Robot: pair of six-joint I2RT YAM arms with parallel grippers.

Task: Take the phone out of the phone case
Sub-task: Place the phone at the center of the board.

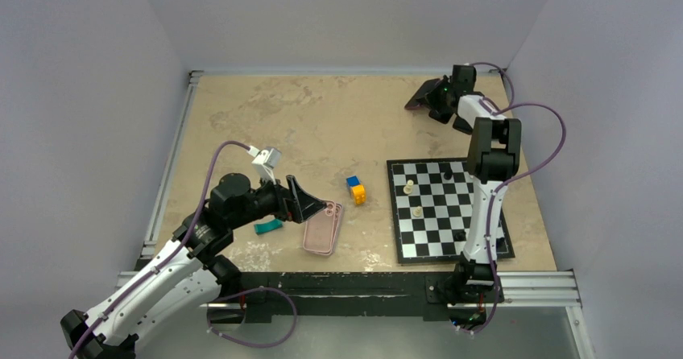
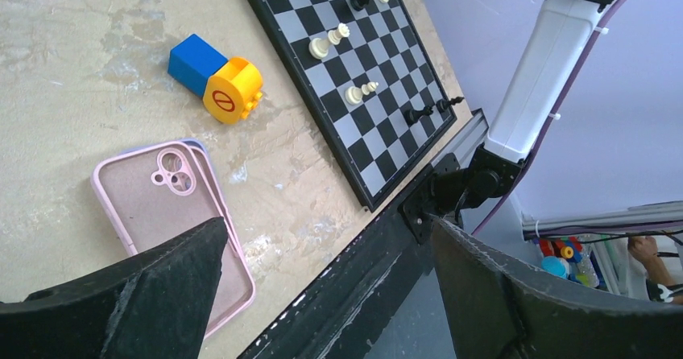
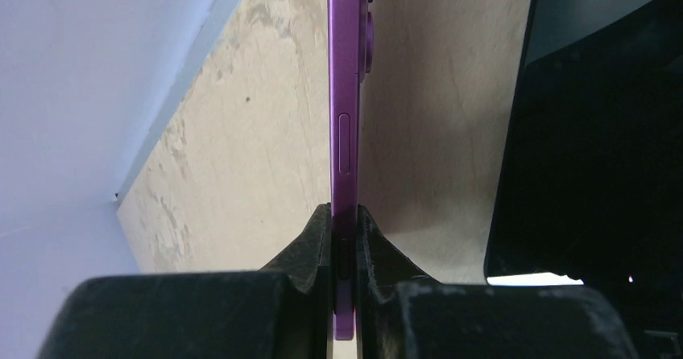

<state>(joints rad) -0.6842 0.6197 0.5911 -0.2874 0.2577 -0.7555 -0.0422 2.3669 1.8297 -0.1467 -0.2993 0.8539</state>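
The pink phone case (image 1: 323,229) lies flat and empty near the table's front edge, camera cutout toward the far side. It also shows in the left wrist view (image 2: 153,202). My left gripper (image 1: 310,202) is open and empty well above the case's left side; in its wrist view (image 2: 330,226) the jaws stand wide apart. My right gripper (image 1: 441,96) is at the far right back of the table, shut on the purple phone (image 1: 420,97). In the right wrist view the phone (image 3: 346,93) is seen edge-on, clamped between the fingertips (image 3: 345,222).
A chessboard (image 1: 451,222) with several pieces lies at the front right, also in the left wrist view (image 2: 378,146). A blue and yellow block (image 1: 355,188) sits left of it. A teal object (image 1: 268,227) lies left of the case. White walls surround the table.
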